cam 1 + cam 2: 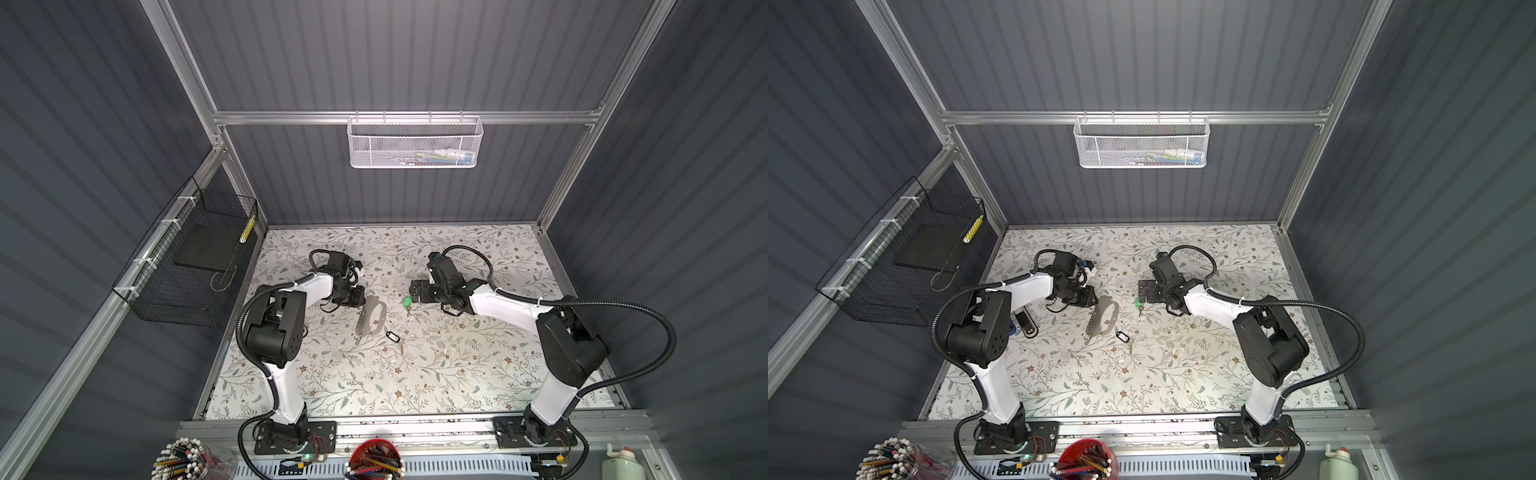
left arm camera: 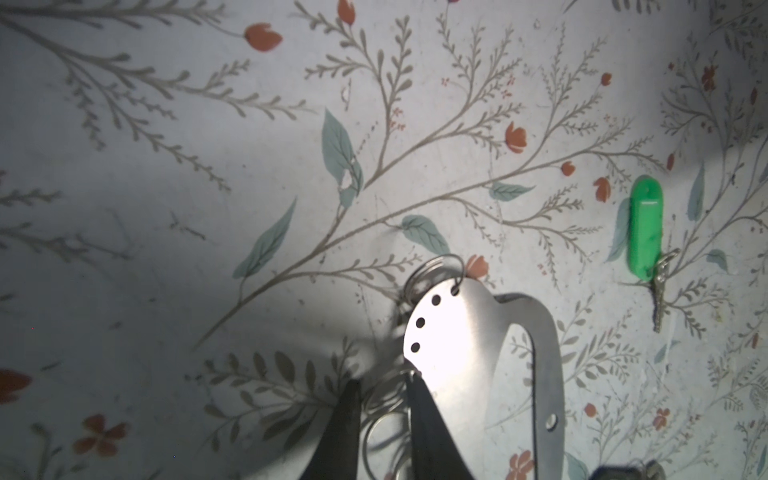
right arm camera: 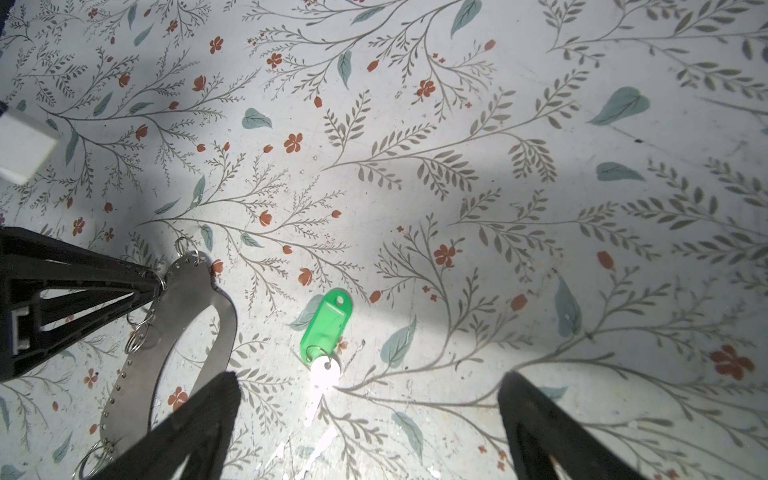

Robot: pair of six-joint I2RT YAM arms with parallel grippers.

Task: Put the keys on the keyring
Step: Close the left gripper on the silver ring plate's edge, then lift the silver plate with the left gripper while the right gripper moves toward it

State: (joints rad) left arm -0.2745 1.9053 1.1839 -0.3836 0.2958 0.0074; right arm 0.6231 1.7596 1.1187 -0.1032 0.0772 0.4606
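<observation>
The keyring (image 1: 365, 325) (image 1: 1095, 326) is a flat grey metal oblong with an oval cutout, lying mid-table. My left gripper (image 1: 362, 297) (image 1: 1095, 300) (image 2: 384, 387) sits at its far end. In the left wrist view the jaws are narrowed on a small metal loop at the edge of the keyring (image 2: 457, 332). One of the keys, with a green tag (image 1: 406, 302) (image 1: 1138, 304) (image 2: 645, 228) (image 3: 326, 322), lies flat just right of the keyring. My right gripper (image 1: 415, 293) (image 1: 1144, 291) (image 3: 370, 382) hangs open above it. The black-rimmed tag key (image 1: 392, 336) (image 1: 1122, 336) lies nearer the front.
A dark stapler (image 1: 1026, 325) lies by the left arm's elbow. A black wire basket (image 1: 187, 266) hangs on the left wall and a white mesh basket (image 1: 415, 141) on the rear wall. Pencil cups (image 1: 376, 457) and a white bottle (image 1: 619, 461) stand beyond the front rail.
</observation>
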